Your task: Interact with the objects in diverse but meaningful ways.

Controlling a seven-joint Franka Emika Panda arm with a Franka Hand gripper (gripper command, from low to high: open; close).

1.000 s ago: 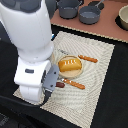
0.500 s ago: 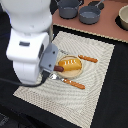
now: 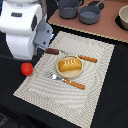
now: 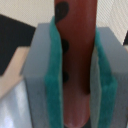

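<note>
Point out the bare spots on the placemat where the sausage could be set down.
The placemat is bare between the knife and its edge on the exterior view's right, and in the wide strip nearer the camera than the fork. It is crowded around the plate carrying the bread loaf.

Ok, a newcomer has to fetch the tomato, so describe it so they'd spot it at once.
Find the pale woven placemat in the middle of the dark table. Just off its edge on the exterior view's left, below the white robot arm, sits the red tomato. It is the only round, bright red thing, lying alone on the dark surface rather than on the mat.
</note>
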